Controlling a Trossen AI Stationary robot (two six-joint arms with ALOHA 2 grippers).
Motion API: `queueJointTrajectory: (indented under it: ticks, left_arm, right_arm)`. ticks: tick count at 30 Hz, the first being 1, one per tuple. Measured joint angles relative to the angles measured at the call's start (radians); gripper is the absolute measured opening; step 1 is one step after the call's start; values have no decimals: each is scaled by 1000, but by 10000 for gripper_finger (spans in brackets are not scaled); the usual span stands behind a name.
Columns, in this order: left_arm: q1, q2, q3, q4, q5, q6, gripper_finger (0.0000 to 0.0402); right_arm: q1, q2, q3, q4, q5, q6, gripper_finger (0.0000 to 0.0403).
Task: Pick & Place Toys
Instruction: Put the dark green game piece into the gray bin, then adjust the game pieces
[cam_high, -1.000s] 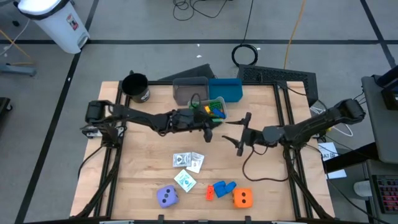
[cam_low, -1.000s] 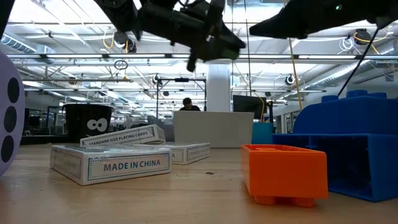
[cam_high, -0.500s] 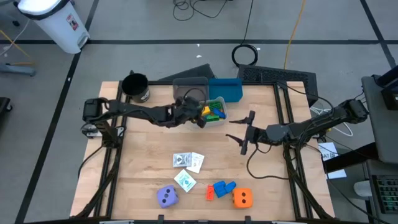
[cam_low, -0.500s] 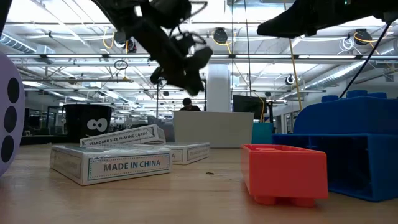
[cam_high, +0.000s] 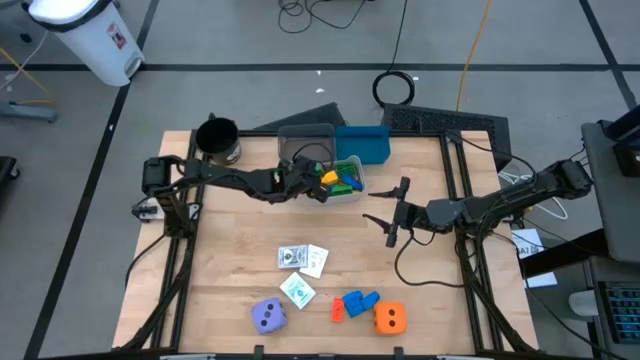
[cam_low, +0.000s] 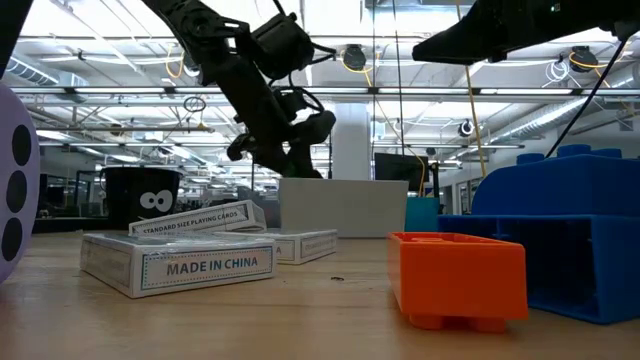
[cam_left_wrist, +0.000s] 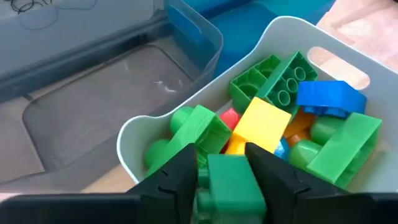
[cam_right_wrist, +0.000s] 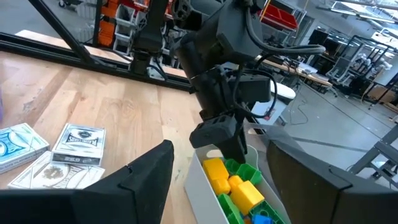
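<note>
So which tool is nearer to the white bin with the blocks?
The left tool. It hangs directly over the white bin, with a green block between its fingers. The right tool waits over bare table beside the bin, clearly apart from it.

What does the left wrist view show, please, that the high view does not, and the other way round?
Only the left wrist view shows the green block between the left claw's fingers, over the white bin.

Only the high view shows the purple die, orange die, card packs, black cup and right claw, hovering open mid-table.

Both show the white bin of mixed blocks and the grey bin beside it.
</note>
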Motion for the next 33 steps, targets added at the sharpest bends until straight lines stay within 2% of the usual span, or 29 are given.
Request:
queueJointTrajectory:
  ticks: [8, 14, 18, 26, 33]
  left_arm:
    - [0, 0, 0, 5, -25, 12, 228]
    - [-5, -48, 0, 15, 48, 121, 263]
    - [-20, -99, 1, 33, 116, 114, 268]
    - [-113, -127, 1, 115, 360, 135, 253]
    - [-235, -121, 1, 124, 428, 176, 260]
  right_arm:
    - [0, 0, 0, -1, 0, 0, 247]
    - [0, 0, 0, -6, 0, -1, 247]
    - [0, 0, 0, -6, -3, -2, 247]
    - [0, 0, 0, -6, -3, -3, 247]
    - [0, 0, 0, -6, -3, -3, 247]
